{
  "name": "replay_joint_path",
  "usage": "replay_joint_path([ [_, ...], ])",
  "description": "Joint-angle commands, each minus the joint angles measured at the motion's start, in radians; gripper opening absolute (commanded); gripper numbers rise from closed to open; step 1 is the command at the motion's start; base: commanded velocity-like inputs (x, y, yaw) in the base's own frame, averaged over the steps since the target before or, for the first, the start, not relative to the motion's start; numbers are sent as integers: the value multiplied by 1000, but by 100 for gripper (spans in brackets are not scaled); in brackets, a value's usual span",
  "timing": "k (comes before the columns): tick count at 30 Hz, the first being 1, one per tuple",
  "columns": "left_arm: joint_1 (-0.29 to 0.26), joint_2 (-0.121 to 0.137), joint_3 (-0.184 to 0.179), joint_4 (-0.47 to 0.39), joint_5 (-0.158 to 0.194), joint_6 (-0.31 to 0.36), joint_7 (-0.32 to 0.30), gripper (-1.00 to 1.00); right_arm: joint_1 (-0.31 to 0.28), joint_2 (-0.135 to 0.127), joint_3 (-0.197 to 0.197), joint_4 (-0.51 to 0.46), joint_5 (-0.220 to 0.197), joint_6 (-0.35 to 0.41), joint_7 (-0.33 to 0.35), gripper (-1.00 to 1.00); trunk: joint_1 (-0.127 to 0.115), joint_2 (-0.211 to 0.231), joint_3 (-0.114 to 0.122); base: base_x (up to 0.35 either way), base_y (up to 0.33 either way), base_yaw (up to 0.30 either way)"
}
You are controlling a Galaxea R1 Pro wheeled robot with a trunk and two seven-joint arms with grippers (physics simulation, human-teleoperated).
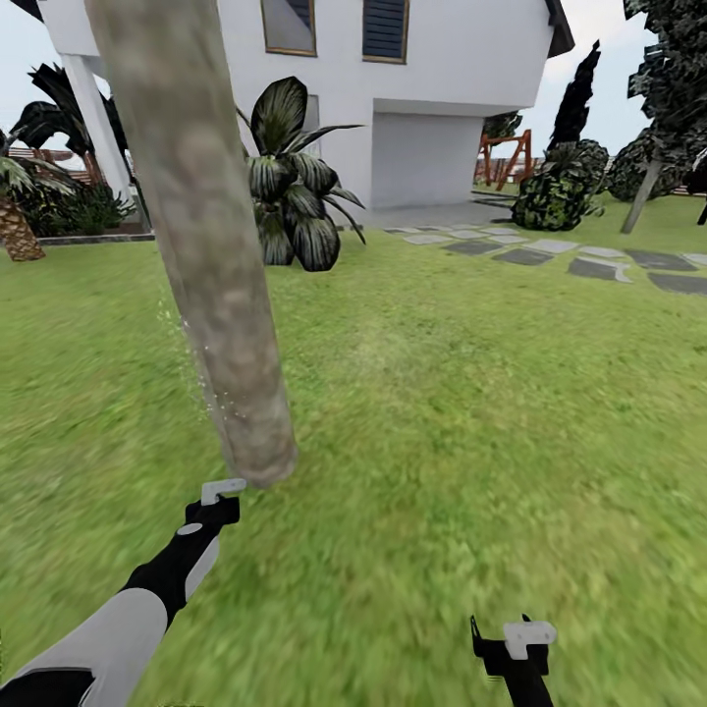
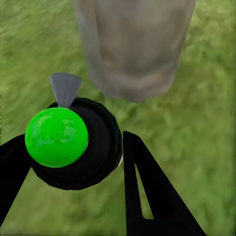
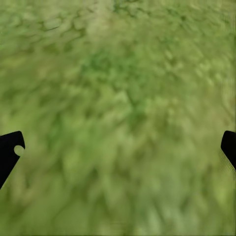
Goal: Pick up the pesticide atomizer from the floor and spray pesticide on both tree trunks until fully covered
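A thick, mottled grey-brown tree trunk (image 1: 201, 255) rises from the grass floor (image 1: 442, 422) right in front of me, leaning toward the upper left. Fine white specks of pesticide (image 1: 201, 378) scatter along its left edge near the base. My left gripper (image 1: 222, 499) sits just short of the trunk's foot, shut on the pesticide atomizer (image 2: 81, 147), a dark round bottle with a bright green dot (image 2: 56, 137) and a grey nozzle (image 2: 65, 88) aimed at the trunk's base (image 2: 132, 44). Low over bare grass at the lower right, my right gripper (image 1: 516, 643) is open (image 3: 118, 150).
A white house (image 1: 432, 88) stands behind the lawn, with a broad-leaved dark plant (image 1: 295, 187) and grey stepping stones (image 1: 550, 250) before it. A short palm (image 1: 18, 221) is at the far left. Round bushes (image 1: 555, 191) and another grey-trunked tree (image 1: 643, 191) stand at the far right.
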Motion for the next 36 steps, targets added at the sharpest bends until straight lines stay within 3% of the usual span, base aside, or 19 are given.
replay_joint_path([
  [1, 0, 0, 0, 0, 0, 0, 0, -100, 0, 0, 0, 0, 0, 0, 0, 100, 0, 0, 0, 86, -268, 254],
  [13, 0, 0, 0, 0, 0, 0, 0, -100, 0, 0, 0, 0, 0, 0, 0, 100, 0, 0, 0, 86, -268, 273],
  [25, 0, 0, -1, 0, 0, 0, 0, -100, 0, 0, 0, 0, 0, 0, 0, 100, 0, 0, 0, 86, -268, 27],
  [36, 0, 0, -1, 0, 0, 0, 0, -100, 0, 0, 0, 0, 0, 0, 0, 100, 0, 0, 0, 85, -268, 253],
])
